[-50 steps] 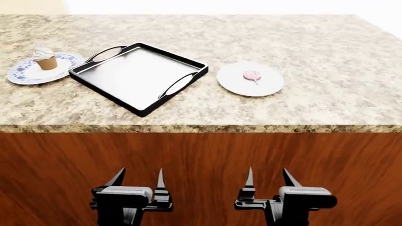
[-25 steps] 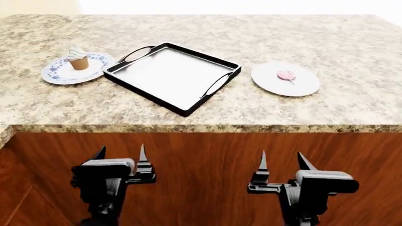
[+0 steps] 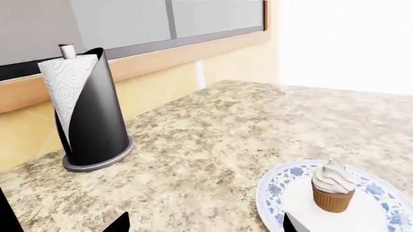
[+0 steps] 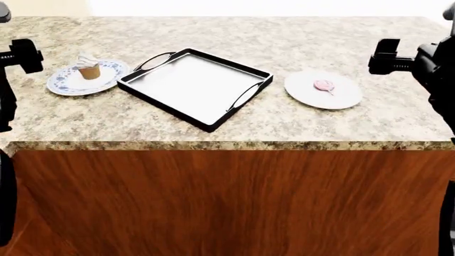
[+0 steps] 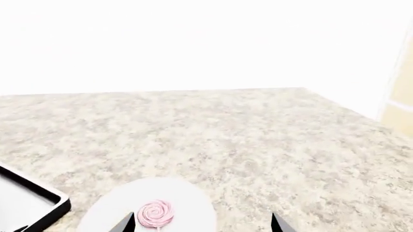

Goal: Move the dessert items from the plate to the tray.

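Observation:
The cupcake, tan wrapper and white frosting, stands on a blue-patterned plate at the counter's left. The pink spiral lollipop lies on a plain white plate at the right. Between them sits the black tray, holding nothing. My left gripper is open, hovering just short of the cupcake's plate. My right gripper is open too, with the lollipop just inside one fingertip.
A paper towel roll in a dark holder stands on the counter beyond the cupcake's plate, near the wall. My left arm and right arm hang at the view's two sides. The tray's corner shows beside the white plate.
Both arms have risen from below the counter's front edge to counter height at the far left and right. The head view shifted earlier and has held still since.

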Tool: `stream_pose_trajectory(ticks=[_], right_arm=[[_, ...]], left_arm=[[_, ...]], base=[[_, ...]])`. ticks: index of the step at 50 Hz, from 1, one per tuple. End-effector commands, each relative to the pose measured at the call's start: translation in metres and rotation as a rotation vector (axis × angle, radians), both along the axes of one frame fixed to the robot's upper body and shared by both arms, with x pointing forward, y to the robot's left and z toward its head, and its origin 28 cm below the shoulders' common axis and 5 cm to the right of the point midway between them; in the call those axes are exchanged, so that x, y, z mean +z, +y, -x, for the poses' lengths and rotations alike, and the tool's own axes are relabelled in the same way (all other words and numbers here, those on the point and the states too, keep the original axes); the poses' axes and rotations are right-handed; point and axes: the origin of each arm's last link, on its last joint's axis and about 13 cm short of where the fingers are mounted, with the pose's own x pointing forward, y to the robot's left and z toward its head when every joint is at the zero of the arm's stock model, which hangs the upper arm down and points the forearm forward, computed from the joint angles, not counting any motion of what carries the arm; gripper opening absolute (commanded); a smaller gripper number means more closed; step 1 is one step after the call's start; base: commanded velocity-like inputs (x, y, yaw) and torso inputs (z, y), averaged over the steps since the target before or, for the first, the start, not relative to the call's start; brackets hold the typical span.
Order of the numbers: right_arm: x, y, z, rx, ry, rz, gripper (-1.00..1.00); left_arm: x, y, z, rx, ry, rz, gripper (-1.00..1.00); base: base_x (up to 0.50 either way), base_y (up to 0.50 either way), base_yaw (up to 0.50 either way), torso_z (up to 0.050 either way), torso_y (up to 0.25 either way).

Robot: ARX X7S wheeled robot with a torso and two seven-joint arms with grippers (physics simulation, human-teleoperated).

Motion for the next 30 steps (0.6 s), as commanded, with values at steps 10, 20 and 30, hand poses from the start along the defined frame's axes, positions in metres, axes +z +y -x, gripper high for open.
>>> stream_pose_trajectory(ticks=[10, 20, 30], right_arm=[[0.0162, -0.0098, -0.0025, 0.015, 0.104, -0.059, 1.00], [0.0147, -0.0093, -0.0016, 0.016, 0.117, -0.069, 1.00], [0.0154, -0.0090, -0.0016, 0.017, 0.117, -0.077, 1.00]], left_arm=[[0.0184, 0.0189, 0.0112, 0.033, 0.088, 0.065, 1.00], [0.0185, 0.0180, 0.0106, 0.002, 0.078, 0.080, 1.00], [0.0214, 0.0185, 0.0111, -0.005, 0.069, 0.091, 1.00]], base=[[0.11, 0.00, 0.00, 0.000, 0.000], [0.50, 0.00, 0.00, 0.000, 0.000], [0.50, 0.00, 0.00, 0.000, 0.000]])
